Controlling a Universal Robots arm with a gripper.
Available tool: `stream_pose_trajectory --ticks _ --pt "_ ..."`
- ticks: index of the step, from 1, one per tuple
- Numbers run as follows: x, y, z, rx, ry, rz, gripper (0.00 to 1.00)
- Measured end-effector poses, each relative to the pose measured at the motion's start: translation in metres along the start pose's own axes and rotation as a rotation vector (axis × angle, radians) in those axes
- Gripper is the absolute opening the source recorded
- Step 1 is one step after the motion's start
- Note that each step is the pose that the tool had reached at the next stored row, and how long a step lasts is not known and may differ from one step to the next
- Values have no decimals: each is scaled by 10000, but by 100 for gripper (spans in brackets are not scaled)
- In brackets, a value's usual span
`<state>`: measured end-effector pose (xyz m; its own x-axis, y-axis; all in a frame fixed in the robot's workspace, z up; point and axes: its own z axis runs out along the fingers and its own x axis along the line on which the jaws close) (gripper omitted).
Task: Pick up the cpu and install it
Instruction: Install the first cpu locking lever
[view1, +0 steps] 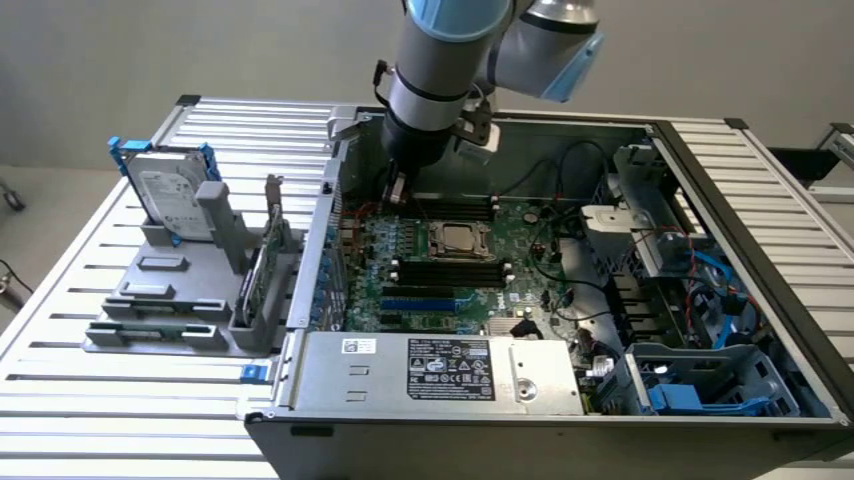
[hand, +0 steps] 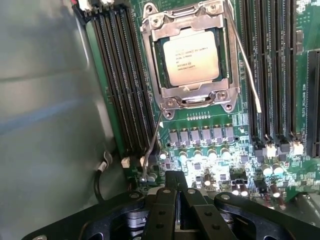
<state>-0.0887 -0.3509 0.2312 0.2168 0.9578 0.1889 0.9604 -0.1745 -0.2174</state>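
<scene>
One arm reaches down into the open computer case, which lies on the slatted desk. Its tool hangs just above the motherboard, toward the far side of the case and close to the case wall on the exterior view's left. In the wrist view the tool has its fingers pressed together with nothing between them, so it carries nothing.

The cpu lies flat in the socket frame near the middle of the board, its silver-grey top facing up. The wrist view shows the cpu with printed lettering, ringed by the metal socket frame and apart from the tool. Two thin wire levers stand away from the frame, one on each side. Black memory slots run beside the socket.

Outside the case, on the exterior view's left, a hard drive stands upright in a grey fixture. A power supply with a dark label sits along the near side of the case.
</scene>
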Motion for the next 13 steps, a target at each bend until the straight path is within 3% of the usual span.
stream_pose_trajectory --ticks 9,11,13 --pt "0 0 1 -259 337 1347 11" --pt "0 -4 -2 -271 463 1517 11" --pt "0 -12 -8 -262 632 1657 11"
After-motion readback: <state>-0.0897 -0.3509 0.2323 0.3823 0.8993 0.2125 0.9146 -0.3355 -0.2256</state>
